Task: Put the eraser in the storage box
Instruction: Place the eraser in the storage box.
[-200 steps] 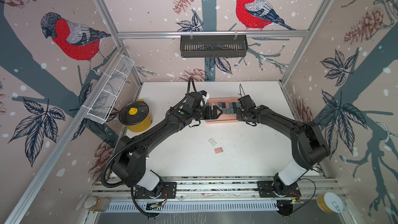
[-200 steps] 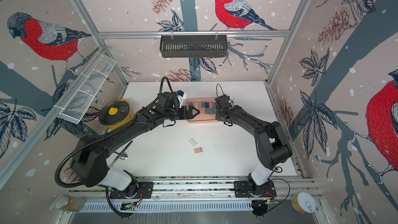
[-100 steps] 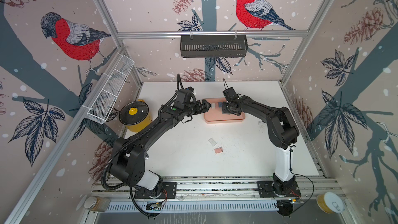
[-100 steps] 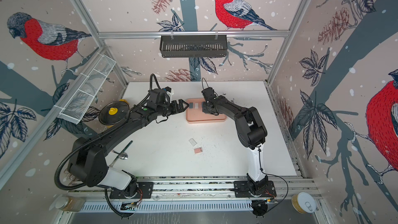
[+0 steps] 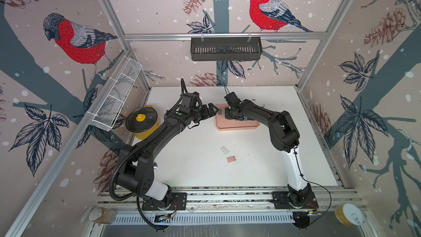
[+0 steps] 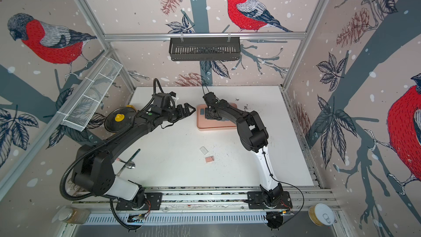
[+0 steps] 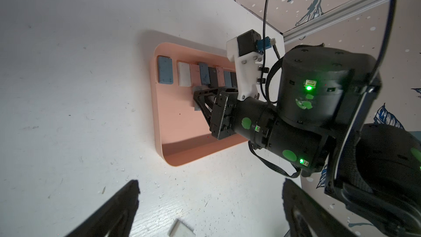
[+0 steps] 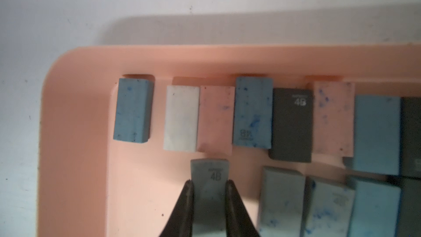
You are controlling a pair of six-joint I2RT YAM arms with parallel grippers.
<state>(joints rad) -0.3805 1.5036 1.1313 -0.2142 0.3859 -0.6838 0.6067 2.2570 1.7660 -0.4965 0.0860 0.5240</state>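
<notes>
While your right gripper point(image 8: 209, 182) pinches the grey 4B eraser point(image 8: 208, 167) by its long sides, that eraser sits over the storage box point(image 8: 68, 115), above bare floor near one corner, so this one belongs to the right arm. Look at how it lies: the eraser's long axis runs straight out along the fingers, parallel to the erasers of the back row. Its free end stops just short of the pink eraser point(image 8: 215, 117) and the white eraser point(image 8: 181, 117) ahead of it. To one side, the flecked grey eraser point(image 8: 281, 197) of the near row stands apart, so I judge you have a clear gap to set down into. Your left gripper point(image 5: 214, 110) hangs spread wide and empty, just outside the box's short edge. The right wrist view gives you the print and the spacing but not the height, so I can't tell from it whether the eraser touches the floor. The left wrist view shows those fingers from the side, low inside the box. Both top views place a white slab point(image 5: 224, 150) and a pink slab point(image 5: 231, 159) loose on the table point(image 5: 193, 156), well apart from the box, probably more erasers waiting.
</notes>
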